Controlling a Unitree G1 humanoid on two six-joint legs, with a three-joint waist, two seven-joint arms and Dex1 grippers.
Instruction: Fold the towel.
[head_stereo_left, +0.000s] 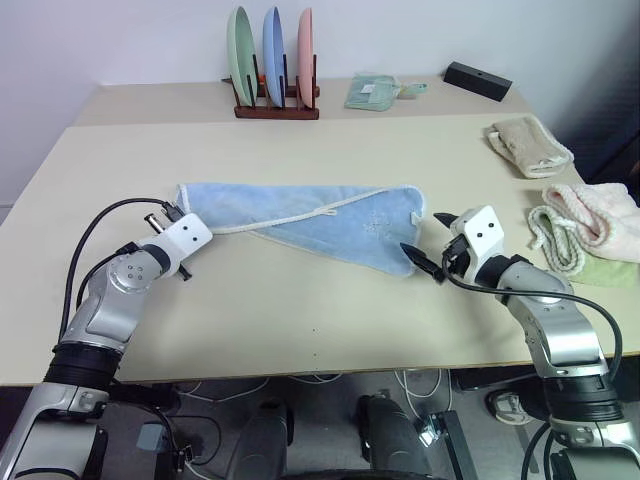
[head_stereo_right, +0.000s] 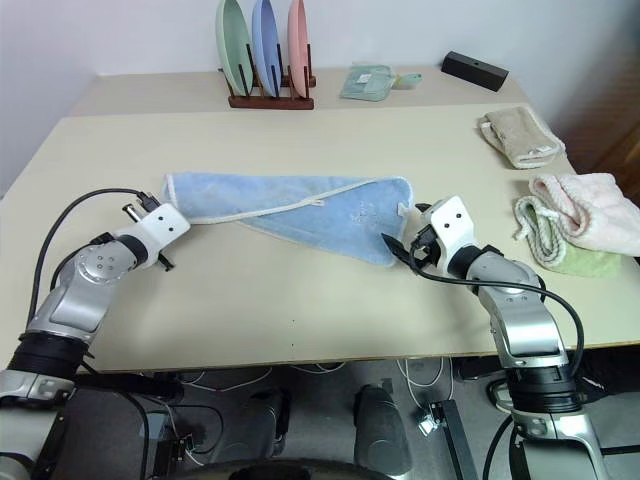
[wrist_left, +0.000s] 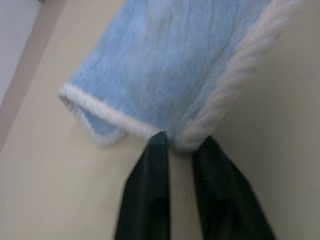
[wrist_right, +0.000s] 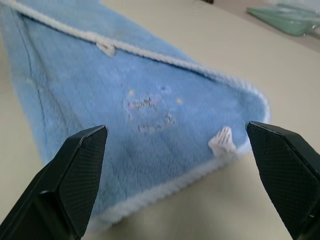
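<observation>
The light blue towel (head_stereo_left: 310, 222) lies flat on the table, folded over on a slant into a long triangle, its whitish hem running across the top layer. My left gripper (wrist_left: 182, 142) is at the towel's left end, its two black fingers drawn close together and pinching the white hem. At the towel's right corner, my right gripper (head_stereo_left: 432, 243) stands open. Its fingers (wrist_right: 75, 175) sit wide apart, one on either side of the corner with the small loop (wrist_right: 222, 141), and touch no cloth.
At the back stand a wooden rack of three plates (head_stereo_left: 275, 60), a small green plastic item and a black box (head_stereo_left: 478, 80). On the right lie a beige folded towel (head_stereo_left: 528, 145) and a pink-and-cream fluffy towel (head_stereo_left: 590, 215). Bare table (head_stereo_left: 300, 320) lies in front of the towel.
</observation>
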